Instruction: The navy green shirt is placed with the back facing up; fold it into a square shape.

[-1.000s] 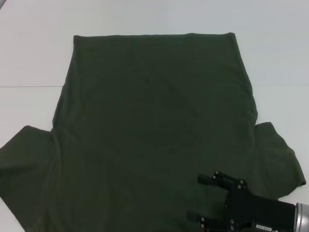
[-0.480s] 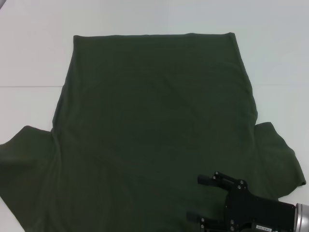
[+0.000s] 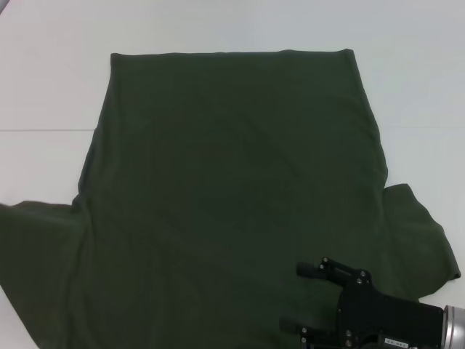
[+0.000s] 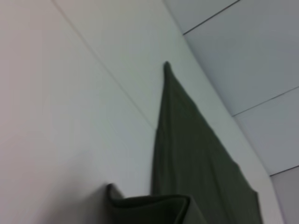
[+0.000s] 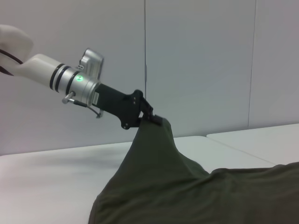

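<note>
Navy green shirt (image 3: 232,196) — that is what lies in front of you, spread back-up over a white bench (image 3: 51,87), plain dark olive cloth with no print showing. Nearest to you in the head view, the right tool (image 3: 304,299) hovers low over the shirt's near right part, its two black fingers (image 3: 311,270) held apart with nothing between them. Just beside it, toward your right, the right sleeve lies flat on the bench, pointing outward.

On your left, the left sleeve runs out past the edge of the head view, its outer edge raised off the bench. The right wrist view shows why: the left tool (image 5: 156,120) is clamped on the tip of that sleeve, pulling the cloth up into a steep peak above the bench while the rest of the shirt stays down. The left arm's silver wrist (image 5: 77,81) with a green light slants down to that grip. From the left wrist view you see only a fold of the olive cloth close by and the shirt stretching away along the bench.

Farther off, the body of the shirt lies smooth, and its straight hem — the far edge — sits square to you.
</note>
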`<state>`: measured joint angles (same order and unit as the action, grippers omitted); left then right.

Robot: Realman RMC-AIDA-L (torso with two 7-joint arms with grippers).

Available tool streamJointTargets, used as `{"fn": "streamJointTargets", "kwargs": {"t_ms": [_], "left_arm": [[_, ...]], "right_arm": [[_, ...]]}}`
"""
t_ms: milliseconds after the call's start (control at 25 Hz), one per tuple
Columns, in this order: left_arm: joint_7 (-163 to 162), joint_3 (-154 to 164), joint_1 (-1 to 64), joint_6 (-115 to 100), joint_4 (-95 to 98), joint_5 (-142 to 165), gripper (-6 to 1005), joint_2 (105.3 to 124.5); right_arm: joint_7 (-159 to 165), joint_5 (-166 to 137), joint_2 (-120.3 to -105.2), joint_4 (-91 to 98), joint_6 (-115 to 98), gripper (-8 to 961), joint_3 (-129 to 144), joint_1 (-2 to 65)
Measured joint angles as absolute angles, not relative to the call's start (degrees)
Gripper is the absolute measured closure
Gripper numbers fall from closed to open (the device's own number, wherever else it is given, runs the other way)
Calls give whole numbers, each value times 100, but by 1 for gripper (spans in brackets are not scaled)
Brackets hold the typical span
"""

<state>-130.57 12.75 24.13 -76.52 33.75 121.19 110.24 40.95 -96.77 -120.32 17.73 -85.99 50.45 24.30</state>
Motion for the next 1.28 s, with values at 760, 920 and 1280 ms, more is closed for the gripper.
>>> {"fn": "streamJointTargets", "kwargs": {"t_ms": [760, 920, 1280], "left_arm": [[-12595, 1482, 2463, -7870, 3179, 11659, 998, 11128], [-12493, 1789, 2496, -7994, 3192, 11637, 998, 11136], [-11994, 2376, 2703, -8310, 3181, 11657, 997, 11401]], "right_arm": [[4095, -9677, -12032, 1775, -8605, 57, 5045, 2454], [4095, -9677, -12032, 1775, -8611, 57, 5045, 2452], [4095, -9677, -12032, 1751, -8654, 57, 5045, 2423]]}}
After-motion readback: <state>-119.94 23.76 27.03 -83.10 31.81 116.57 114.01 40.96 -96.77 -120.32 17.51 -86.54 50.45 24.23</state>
